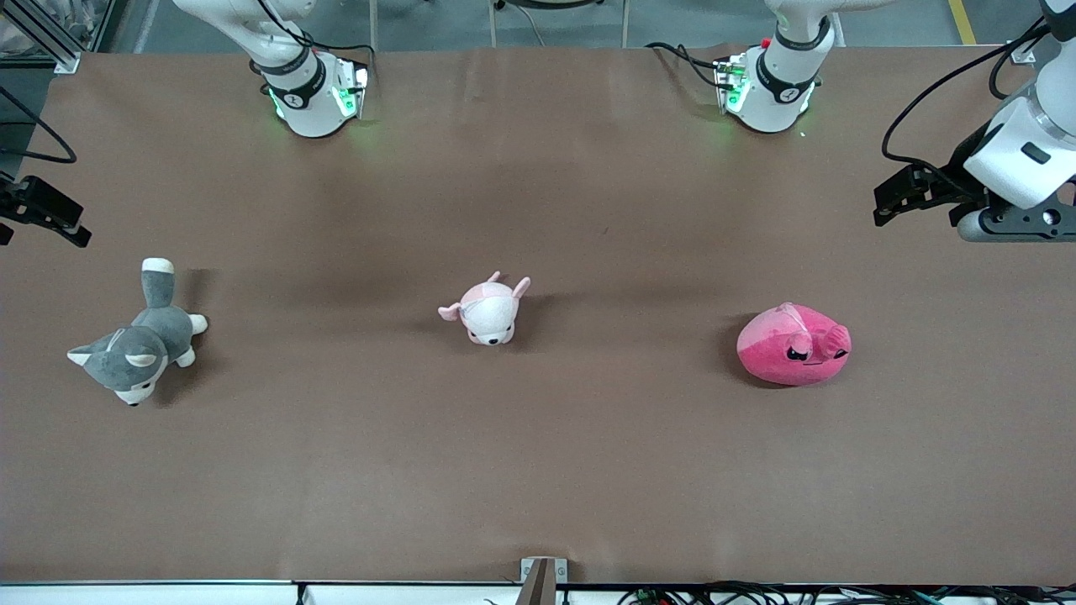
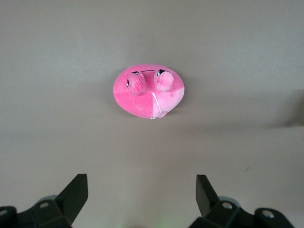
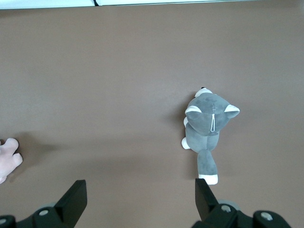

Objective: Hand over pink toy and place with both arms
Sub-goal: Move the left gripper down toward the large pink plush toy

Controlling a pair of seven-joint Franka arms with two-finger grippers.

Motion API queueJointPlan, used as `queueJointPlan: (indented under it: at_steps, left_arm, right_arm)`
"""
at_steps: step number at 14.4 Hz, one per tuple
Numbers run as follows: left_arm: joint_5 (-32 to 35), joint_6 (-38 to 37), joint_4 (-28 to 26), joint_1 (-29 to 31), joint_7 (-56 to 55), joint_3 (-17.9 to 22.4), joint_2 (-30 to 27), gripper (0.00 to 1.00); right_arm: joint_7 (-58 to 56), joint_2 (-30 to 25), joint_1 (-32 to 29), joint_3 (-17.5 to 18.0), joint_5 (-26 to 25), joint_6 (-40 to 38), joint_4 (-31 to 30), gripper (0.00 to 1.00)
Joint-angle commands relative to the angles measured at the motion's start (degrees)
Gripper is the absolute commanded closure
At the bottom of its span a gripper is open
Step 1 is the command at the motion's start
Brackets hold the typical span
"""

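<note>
The pink toy (image 1: 794,344) is a rounded magenta plush with dark angry eyes. It lies on the brown table (image 1: 588,470) toward the left arm's end. It also shows in the left wrist view (image 2: 148,90). My left gripper (image 1: 893,200) hangs open and empty over bare table at the left arm's end, apart from the toy; its open fingers also show in the left wrist view (image 2: 141,191). My right gripper (image 1: 46,220) hangs open and empty over the right arm's end of the table; it also shows in the right wrist view (image 3: 141,194).
A pale pink-and-white animal plush (image 1: 487,309) lies at mid-table. A grey-and-white dog plush (image 1: 139,340) lies toward the right arm's end and shows in the right wrist view (image 3: 207,129). The arm bases (image 1: 311,92) stand along the table's edge farthest from the front camera.
</note>
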Motion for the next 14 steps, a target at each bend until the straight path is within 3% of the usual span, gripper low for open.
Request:
queueJointPlan:
  at_steps: [1, 7, 14]
  left_arm:
    - [1.1, -1.2, 1.0, 0.2, 0.4, -0.3, -0.2, 0.00]
    - [3.7, -0.3, 2.8, 0.0, -1.0, -0.2, 4.6, 0.00]
    - [3.5, 12.8, -0.6, 0.0, -13.1, -0.4, 14.5, 0.00]
  right_arm:
    - [-0.2, -1.2, 0.3, -0.1, -0.7, 0.3, -0.8, 0.00]
    - [-0.2, -1.2, 0.3, -0.1, -0.7, 0.3, -0.8, 0.00]
    - [-0.1, -1.2, 0.3, -0.1, -0.7, 0.2, -0.8, 0.00]
